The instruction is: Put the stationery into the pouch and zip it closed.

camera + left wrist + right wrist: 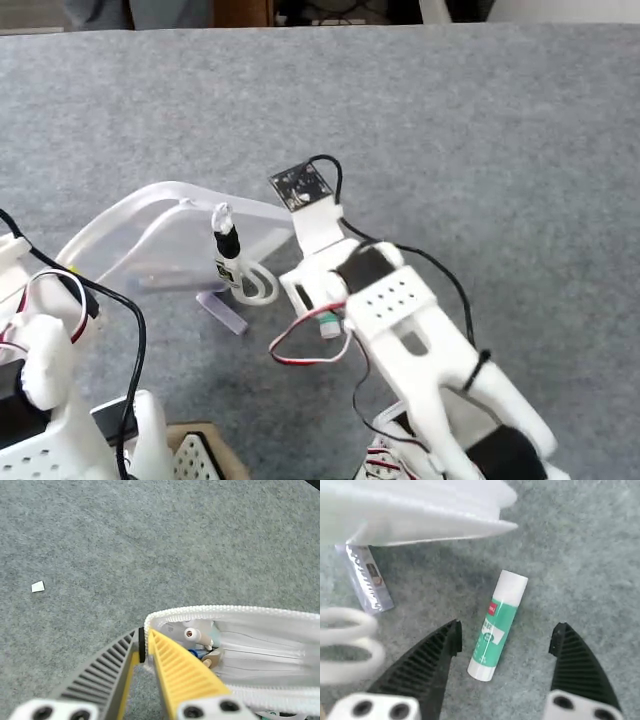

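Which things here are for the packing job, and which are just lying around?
For the job: pouch, clamped by the left gripper; glue stick under the open right gripper; scissors; small packet.
Just lying about: white paper scrap; grey table cover.
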Controlling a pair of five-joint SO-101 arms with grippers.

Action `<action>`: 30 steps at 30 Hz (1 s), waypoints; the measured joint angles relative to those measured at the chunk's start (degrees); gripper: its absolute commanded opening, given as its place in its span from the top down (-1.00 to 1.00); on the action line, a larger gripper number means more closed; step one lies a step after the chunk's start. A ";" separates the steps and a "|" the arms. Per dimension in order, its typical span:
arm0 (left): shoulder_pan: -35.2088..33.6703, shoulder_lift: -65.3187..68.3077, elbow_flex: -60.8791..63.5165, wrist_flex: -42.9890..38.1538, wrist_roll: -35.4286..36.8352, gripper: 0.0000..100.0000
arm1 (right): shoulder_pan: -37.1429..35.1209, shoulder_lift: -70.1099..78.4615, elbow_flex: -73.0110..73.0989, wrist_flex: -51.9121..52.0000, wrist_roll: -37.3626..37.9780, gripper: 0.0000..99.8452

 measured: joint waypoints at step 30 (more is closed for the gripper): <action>-0.09 0.00 0.00 0.00 0.00 0.95 | 5.19 22.86 -0.62 -12.04 0.00 0.68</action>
